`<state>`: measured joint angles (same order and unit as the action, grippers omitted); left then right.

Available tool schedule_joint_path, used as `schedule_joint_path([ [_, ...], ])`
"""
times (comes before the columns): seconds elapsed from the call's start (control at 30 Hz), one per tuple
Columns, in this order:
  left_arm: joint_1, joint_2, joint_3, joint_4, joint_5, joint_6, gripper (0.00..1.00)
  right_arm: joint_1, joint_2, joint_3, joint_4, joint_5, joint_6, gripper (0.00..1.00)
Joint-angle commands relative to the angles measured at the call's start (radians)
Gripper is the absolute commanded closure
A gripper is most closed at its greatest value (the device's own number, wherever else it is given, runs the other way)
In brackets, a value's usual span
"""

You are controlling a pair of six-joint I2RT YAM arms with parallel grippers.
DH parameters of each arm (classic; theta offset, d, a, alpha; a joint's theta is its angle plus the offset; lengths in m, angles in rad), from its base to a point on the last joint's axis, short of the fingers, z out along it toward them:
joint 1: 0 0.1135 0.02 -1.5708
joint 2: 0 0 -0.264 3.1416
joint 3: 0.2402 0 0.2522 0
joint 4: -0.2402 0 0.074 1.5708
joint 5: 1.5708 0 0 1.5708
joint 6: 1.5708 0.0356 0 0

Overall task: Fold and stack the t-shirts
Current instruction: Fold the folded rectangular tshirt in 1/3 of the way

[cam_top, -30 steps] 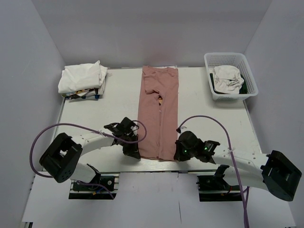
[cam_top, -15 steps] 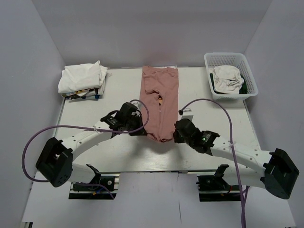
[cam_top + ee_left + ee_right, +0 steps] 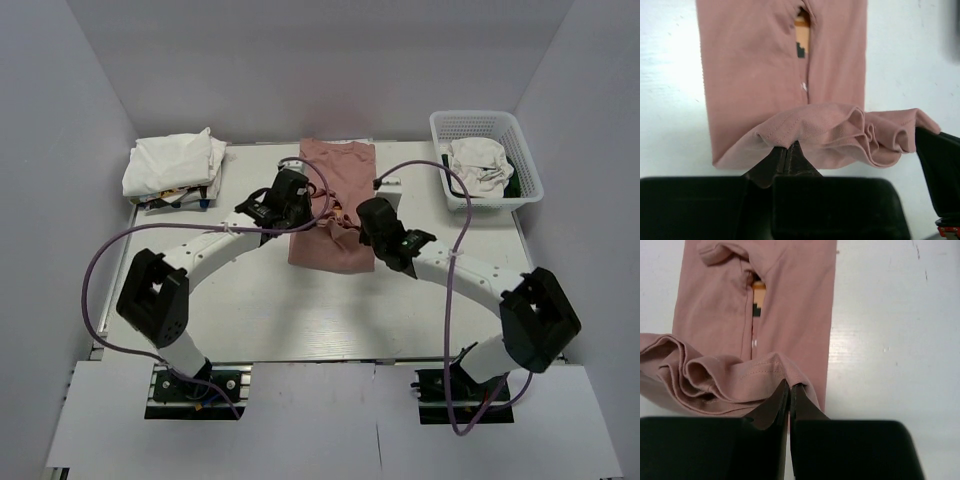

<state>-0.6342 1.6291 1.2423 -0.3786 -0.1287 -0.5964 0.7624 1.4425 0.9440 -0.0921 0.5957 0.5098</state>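
The dusty-pink t-shirt (image 3: 335, 180) lies as a long narrow strip on the table, its near part lifted and doubled back over the middle. My left gripper (image 3: 303, 218) is shut on the left corner of the pink hem (image 3: 785, 131). My right gripper (image 3: 357, 226) is shut on the hem's right corner (image 3: 770, 365). The cloth sags in ruffles between them (image 3: 875, 140). A bit of the pixel print (image 3: 758, 299) shows through a gap in the folded shirt. Folded white t-shirts (image 3: 172, 165) are piled at the far left.
A white mesh basket (image 3: 487, 160) at the far right holds a crumpled white garment (image 3: 478, 165). Purple cables loop off both arms above the table (image 3: 250, 300). Grey walls close in the back and both sides.
Both grippers have carried the pink shirt's near hem from the table's front edge up and away toward the collar end, folding the strip over itself. Both arms are now stretched far forward.
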Motion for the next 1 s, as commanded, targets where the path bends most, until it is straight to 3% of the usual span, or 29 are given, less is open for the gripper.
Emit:
schedule_joint_path([
  [0.0,0.031,0.023,0.08,0.035,-0.063,0.044,1.0,-0.04,0.065,0.079,0.115,0.007,-0.079,1.0],
  [0.3,0.071,0.201,0.23,0.081,-0.028,0.148,1.0,-0.126,0.222,0.183,0.173,-0.059,-0.139,1.0],
  [0.67,0.14,0.348,0.347,0.106,0.018,0.161,1.0,-0.202,0.41,0.298,0.209,-0.157,-0.189,1.0],
  [0.7,0.149,0.388,0.368,0.081,0.029,0.161,0.87,-0.212,0.43,0.329,0.206,-0.16,-0.192,0.9],
  [0.77,0.162,0.429,0.448,0.04,0.029,0.139,0.63,-0.222,0.469,0.352,0.221,-0.183,-0.218,0.6],
  [0.83,0.162,0.455,0.483,0.004,0.029,0.13,0.2,-0.227,0.499,0.415,0.207,-0.2,-0.255,0.33],
  [0.9,0.172,0.456,0.506,-0.019,0.029,0.121,0.03,-0.238,0.513,0.459,0.148,-0.212,-0.269,0.28],
  [0.93,0.182,0.456,0.506,-0.019,0.029,0.121,0.0,-0.239,0.506,0.463,0.143,-0.212,-0.272,0.13],
  [0.97,0.182,0.419,0.485,-0.019,0.029,0.121,0.0,-0.236,0.493,0.455,0.149,-0.22,-0.272,0.1],
])
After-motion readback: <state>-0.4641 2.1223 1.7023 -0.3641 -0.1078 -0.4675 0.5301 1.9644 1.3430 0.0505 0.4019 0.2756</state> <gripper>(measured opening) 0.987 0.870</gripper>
